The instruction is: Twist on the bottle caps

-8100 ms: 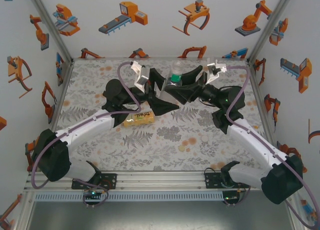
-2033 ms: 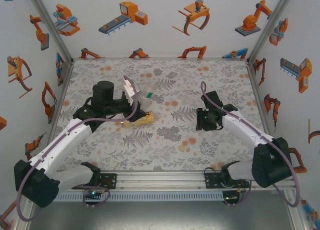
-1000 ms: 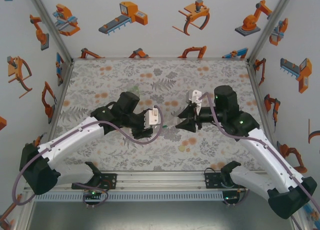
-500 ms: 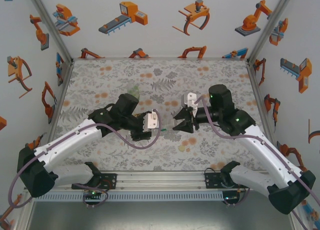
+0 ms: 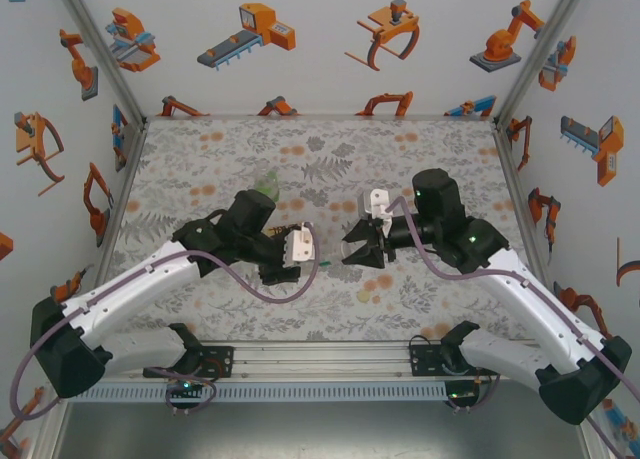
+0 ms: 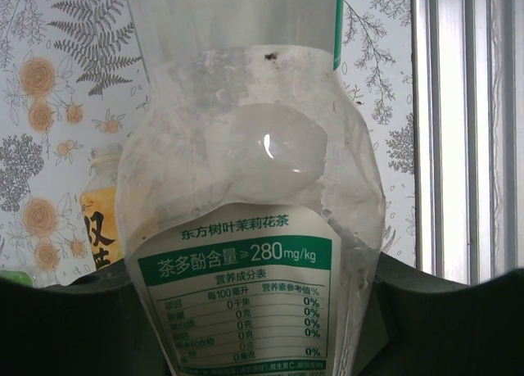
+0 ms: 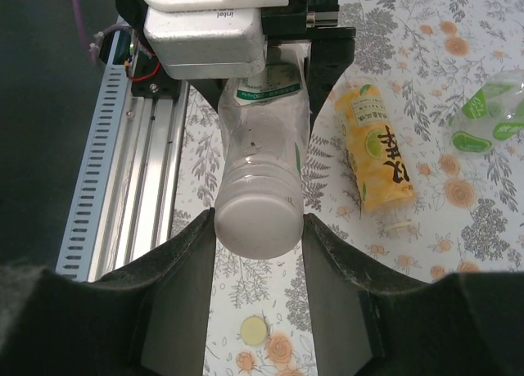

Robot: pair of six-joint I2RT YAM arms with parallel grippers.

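At the near edge of the bench (image 5: 430,149), the ribbed aluminium rail (image 7: 123,196) runs past the arm bases. Just beyond it, in the right wrist view, a loose pale yellow-green cap (image 7: 254,330) lies flat on the flowered surface, apart from every bottle and below the right gripper's fingers.

Above the middle of the bench the two grippers face each other, with the slim clear bottle (image 7: 262,147) held tilted between them. The left gripper (image 5: 305,262) is closed on the labelled part of the bottle's body. In the left wrist view the green-banded label (image 6: 246,261) sits between its dark fingers, and the bottle reaches away from the camera. The right gripper (image 5: 352,254) meets the bottle's other end. Its two fingers (image 7: 184,286) press in on either side of the white cap (image 7: 258,224), which sits on the bottle's mouth. Whether the cap is fully screwed down cannot be told.

Farther out, the yellow-labelled amber bottle (image 7: 375,159) lies on its side on the bench, just beside the held bottle's line but not touching it, with its open neck pointing towards the right arm's side. Beyond that, the short green-tinted bottle (image 5: 266,187) is on the bench behind the left arm's wrist, well clear of both grippers. It is too blurred to tell whether it carries a cap.
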